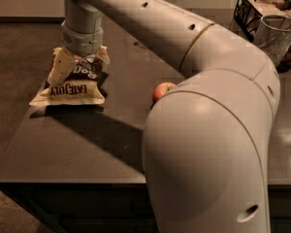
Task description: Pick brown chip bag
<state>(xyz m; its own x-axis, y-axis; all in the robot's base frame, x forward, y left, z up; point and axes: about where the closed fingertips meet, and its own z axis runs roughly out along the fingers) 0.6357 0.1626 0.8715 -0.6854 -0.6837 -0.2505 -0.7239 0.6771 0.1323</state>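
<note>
The brown chip bag point(70, 87) lies flat on the dark table point(87, 144) at the far left, its cream end with dark block lettering toward me. My gripper point(81, 62) has come down on the bag's far half. One cream fingertip point(59, 66) stands on the bag's left side and the other on its right, with the dark brown middle between them. The jaws are apart and straddle the bag. The bag still rests on the table. My arm and its big elbow housing fill the right foreground.
A red-yellow apple point(161, 90) sits mid-table, partly hidden behind my arm. A wire-mesh cup point(276, 35) and a black wire basket point(252, 8) stand at the back right. The table's front edge point(63, 181) runs close to me, with floor to the left.
</note>
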